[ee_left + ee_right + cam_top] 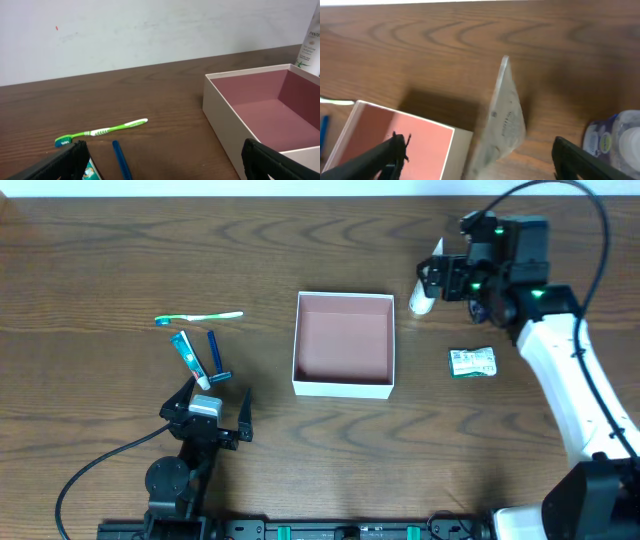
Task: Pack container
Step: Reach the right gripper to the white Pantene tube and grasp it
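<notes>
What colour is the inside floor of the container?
The container has a pinkish-brown floor, clearest in the overhead view.

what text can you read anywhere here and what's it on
"PANT", cut off at the frame edge: on the white plastic tube past the white cardboard box.
Too small or blurred to read: print on the blue-and-white toothpaste tube and the green-and-white packet.

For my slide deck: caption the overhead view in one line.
Empty container mid-table, toothbrush left of it; right tool open around a white tube.

Left arm (168, 477) folded low, left fingers (243, 420) spread wide, right arm (560, 370) stretched forward, right fingers (580, 160) apart
</notes>
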Available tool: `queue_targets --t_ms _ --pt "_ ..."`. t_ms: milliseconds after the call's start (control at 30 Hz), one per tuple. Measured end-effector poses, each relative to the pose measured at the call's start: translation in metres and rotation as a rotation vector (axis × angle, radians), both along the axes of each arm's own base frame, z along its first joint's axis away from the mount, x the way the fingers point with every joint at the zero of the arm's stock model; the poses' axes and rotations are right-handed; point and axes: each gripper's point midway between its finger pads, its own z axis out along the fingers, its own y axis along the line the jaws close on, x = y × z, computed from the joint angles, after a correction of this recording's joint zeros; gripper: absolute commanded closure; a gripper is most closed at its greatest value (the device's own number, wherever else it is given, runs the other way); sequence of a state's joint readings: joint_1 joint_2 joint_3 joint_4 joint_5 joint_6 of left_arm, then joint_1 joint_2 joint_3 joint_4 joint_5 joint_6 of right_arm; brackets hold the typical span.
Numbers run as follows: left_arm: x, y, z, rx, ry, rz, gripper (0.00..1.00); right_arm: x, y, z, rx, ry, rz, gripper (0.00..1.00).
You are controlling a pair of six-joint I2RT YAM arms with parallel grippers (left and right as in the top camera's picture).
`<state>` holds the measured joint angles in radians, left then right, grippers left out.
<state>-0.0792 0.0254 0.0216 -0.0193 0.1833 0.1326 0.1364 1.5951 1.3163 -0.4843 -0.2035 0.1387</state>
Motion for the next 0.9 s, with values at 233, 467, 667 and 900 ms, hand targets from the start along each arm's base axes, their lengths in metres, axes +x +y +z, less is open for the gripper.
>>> queue_targets --t_ms 233,467,667,900 --pt "0.0 0.0 0.0 0.0 0.0 0.0 0.02 0.002 0.015 0.002 -0.166 -0.058 -0.085 0.23" --pt "0.0 0.0 0.0 0.0 0.0 0.0 0.02 0.004 0.003 0.004 -0.208 -0.073 -0.219 0.28" --pt "0.0 0.0 0.0 0.0 0.0 0.0 0.02 0.015 0.0 -0.013 -0.208 -0.056 -0.276 0.32" --pt "0.0 0.0 0.0 0.0 0.0 0.0 0.02 0.023 0.001 -0.032 -0.204 -0.034 -0.297 0.45"
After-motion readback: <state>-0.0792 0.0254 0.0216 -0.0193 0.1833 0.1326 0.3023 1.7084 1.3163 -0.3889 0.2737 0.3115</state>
